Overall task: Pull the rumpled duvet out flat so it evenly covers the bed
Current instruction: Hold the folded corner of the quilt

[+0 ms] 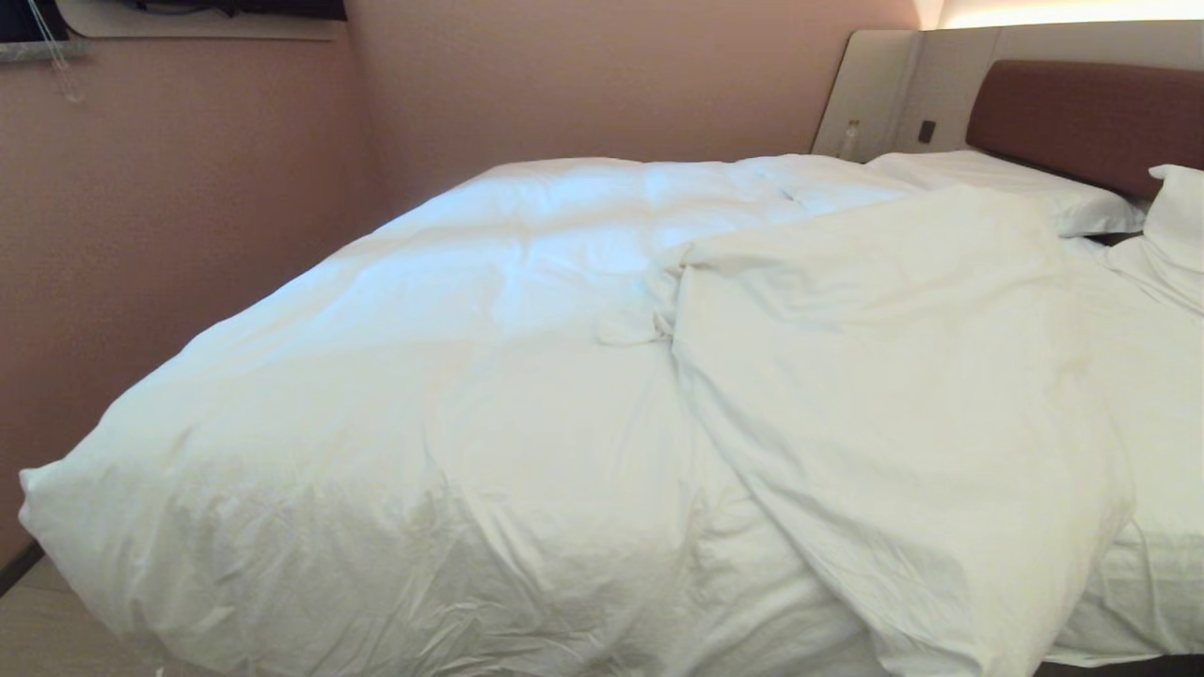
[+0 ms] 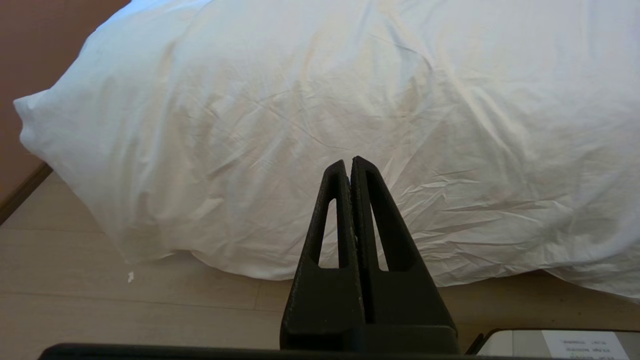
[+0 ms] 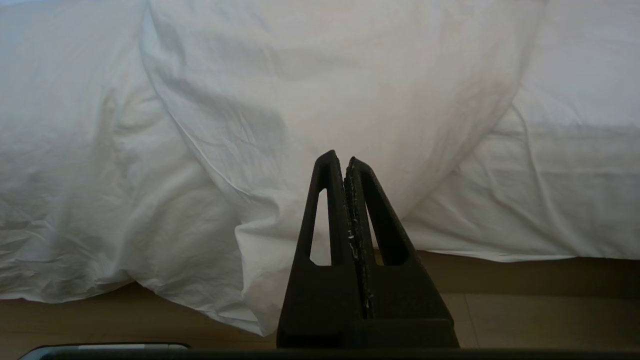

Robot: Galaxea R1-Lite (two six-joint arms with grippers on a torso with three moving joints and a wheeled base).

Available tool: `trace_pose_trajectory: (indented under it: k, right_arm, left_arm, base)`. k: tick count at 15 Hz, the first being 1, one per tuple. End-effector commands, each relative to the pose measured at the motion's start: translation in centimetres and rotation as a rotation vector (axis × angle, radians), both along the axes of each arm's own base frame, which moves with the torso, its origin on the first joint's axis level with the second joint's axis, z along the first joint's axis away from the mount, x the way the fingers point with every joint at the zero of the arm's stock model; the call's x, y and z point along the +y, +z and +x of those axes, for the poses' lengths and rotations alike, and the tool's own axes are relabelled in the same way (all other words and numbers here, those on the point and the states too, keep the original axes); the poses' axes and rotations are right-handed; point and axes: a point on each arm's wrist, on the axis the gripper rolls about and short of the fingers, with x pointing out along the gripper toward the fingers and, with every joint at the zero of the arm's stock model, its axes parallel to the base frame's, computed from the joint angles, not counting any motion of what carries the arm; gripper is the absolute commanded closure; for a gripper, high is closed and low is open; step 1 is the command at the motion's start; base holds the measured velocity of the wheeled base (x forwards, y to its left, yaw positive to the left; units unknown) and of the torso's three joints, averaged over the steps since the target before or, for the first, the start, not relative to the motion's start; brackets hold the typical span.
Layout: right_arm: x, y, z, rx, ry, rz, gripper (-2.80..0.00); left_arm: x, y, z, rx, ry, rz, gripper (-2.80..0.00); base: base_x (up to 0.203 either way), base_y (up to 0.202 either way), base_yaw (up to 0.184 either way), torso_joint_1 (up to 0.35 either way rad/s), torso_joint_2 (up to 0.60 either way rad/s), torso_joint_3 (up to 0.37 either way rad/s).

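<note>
**Rumpled duvet lay folded back across hotel-style bed as robot's arms waited at its near edge**

A thick white duvet (image 1: pixel 451 395) sprawled over the bed (image 1: pixel 1152 583), its right-hand portion doubled back on itself in a broad diagonal flap (image 1: pixel 884 376) that ran from the middle of the bed toward the near right corner. The left part lay puffed and creased, reaching the far left side beside the pink wall (image 1: pixel 169 216), and its near left corner (image 2: pixel 30 112) hung out over the pale floor (image 2: pixel 125 310). To the right of the flap, white bedding was exposed, though whether that was sheet or more duvet was hard to tell. Two white pillows, one flat (image 1: pixel 1016 183) and one propped at the far right edge (image 1: pixel 1176 221), sat against the brown padded headboard (image 1: pixel 1082 113), which was framed by beige panels (image 1: pixel 875 85). A small bottle (image 1: pixel 851 139) appeared to stand at the far side, near the panels.

Neither arm showed in the head view. The left gripper (image 2: pixel 349 162) hung just off the near edge of the bed with its two black fingers pressed together and nothing between them, pointed at the creased drape of the duvet. The right gripper (image 3: pixel 342 159) was likewise closed and empty, facing the hanging lower end of the folded flap (image 3: pixel 260 280), which drooped close to the floor.
</note>
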Motion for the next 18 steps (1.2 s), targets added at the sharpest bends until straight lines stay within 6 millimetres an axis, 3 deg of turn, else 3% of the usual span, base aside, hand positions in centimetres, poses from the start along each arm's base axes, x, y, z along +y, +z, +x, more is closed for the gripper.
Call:
trace_pose_trajectory:
  k: [1, 8, 12, 15, 18]
  right_arm:
    - [0.0, 0.0, 0.0, -0.001, 0.000, -0.002, 0.00]
    - [0.0, 0.8, -0.4, 0.008, 0.017, -0.054, 0.00]
    - [0.4, 6.4, -0.6, 0.034, 0.161, -0.023, 0.00]
    - [0.5, 11.1, 3.3, 0.161, 0.222, 0.020, 0.00]
    - [0.6, 15.1, 9.7, 0.265, 0.258, 0.043, 0.00]
  left_arm:
    - [0.0, 0.0, 0.0, 0.001, 0.001, 0.000, 0.00]
    - [0.0, 0.0, 0.0, 0.001, 0.001, 0.000, 0.00]
    - [0.0, 0.0, 0.0, 0.001, 0.000, 0.000, 0.00]
    - [0.0, 0.0, 0.0, 0.001, 0.001, 0.000, 0.00]
    - [0.0, 0.0, 0.0, 0.001, 0.001, 0.000, 0.00]
  base:
    - [0.000, 0.000, 0.000, 0.000, 0.00, 0.000]
    - [0.000, 0.000, 0.000, 0.000, 0.00, 0.000]
    - [0.000, 0.000, 0.000, 0.000, 0.00, 0.000]
    - [0.000, 0.000, 0.000, 0.000, 0.00, 0.000]
    - [0.000, 0.000, 0.000, 0.000, 0.00, 0.000]
